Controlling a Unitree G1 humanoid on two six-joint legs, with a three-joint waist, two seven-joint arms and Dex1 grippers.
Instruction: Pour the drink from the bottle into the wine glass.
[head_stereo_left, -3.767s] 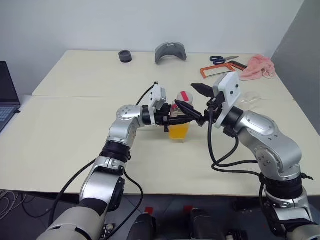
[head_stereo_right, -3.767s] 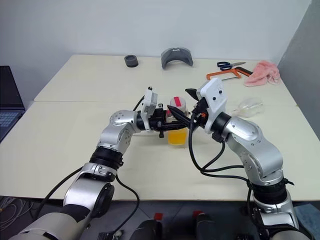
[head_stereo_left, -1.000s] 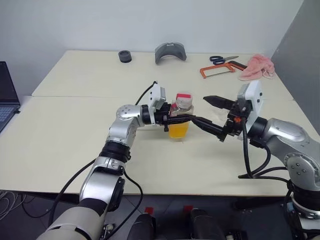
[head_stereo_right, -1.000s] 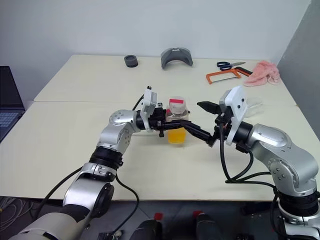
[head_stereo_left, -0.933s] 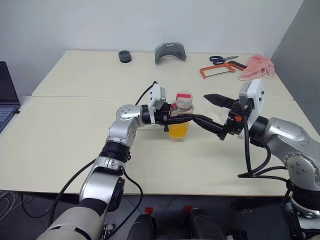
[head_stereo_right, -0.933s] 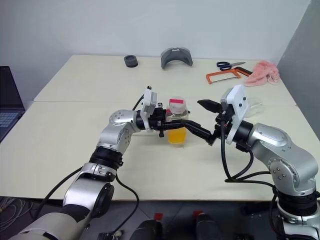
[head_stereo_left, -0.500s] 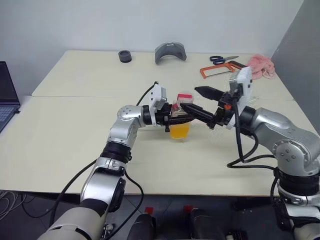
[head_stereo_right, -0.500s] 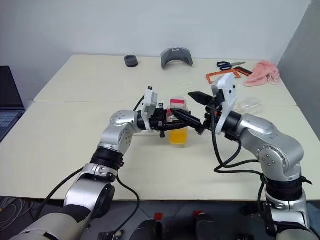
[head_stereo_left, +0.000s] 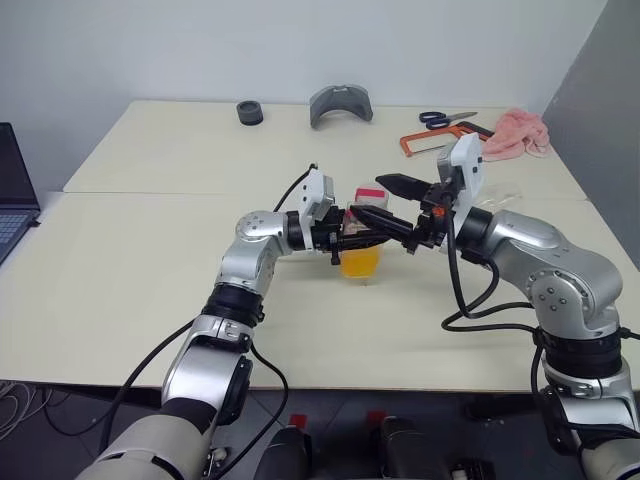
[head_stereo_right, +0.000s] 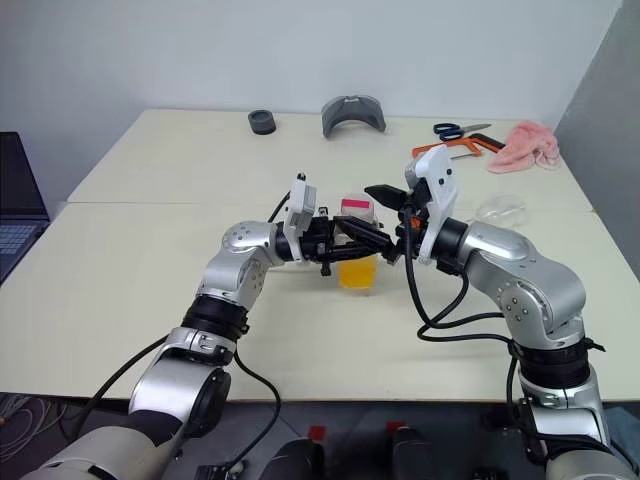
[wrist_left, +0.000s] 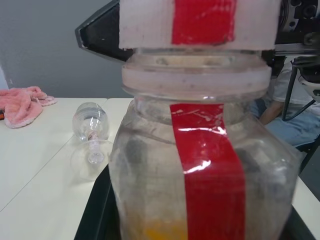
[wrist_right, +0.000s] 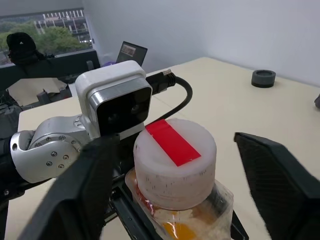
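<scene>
My left gripper (head_stereo_left: 352, 238) is shut on the body of the bottle (head_stereo_left: 360, 250), holding it upright at the table's middle. The bottle is clear, with a red vertical strip and a white cap (wrist_right: 175, 155) carrying a red strip. The orange drink (head_stereo_left: 358, 263) fills its lower part. My right gripper (head_stereo_left: 372, 197) comes in level from the right. It is open, with one finger on each side of the cap and a gap showing on both sides. The wine glass (head_stereo_right: 500, 209) lies on its side on the table to the right, behind my right arm.
Along the back of the table (head_stereo_left: 150, 260) lie a black ring (head_stereo_left: 250, 112), a grey curved piece (head_stereo_left: 341, 103), scissors (head_stereo_left: 447, 118), an orange hacksaw (head_stereo_left: 430, 140) and a pink cloth (head_stereo_left: 515, 133). A laptop (head_stereo_left: 12, 190) sits at the far left.
My right gripper has drawn back to the right and returned to around the bottle's cap, and its fingers are about as far apart as before. The left gripper and the bottle have stayed put.
</scene>
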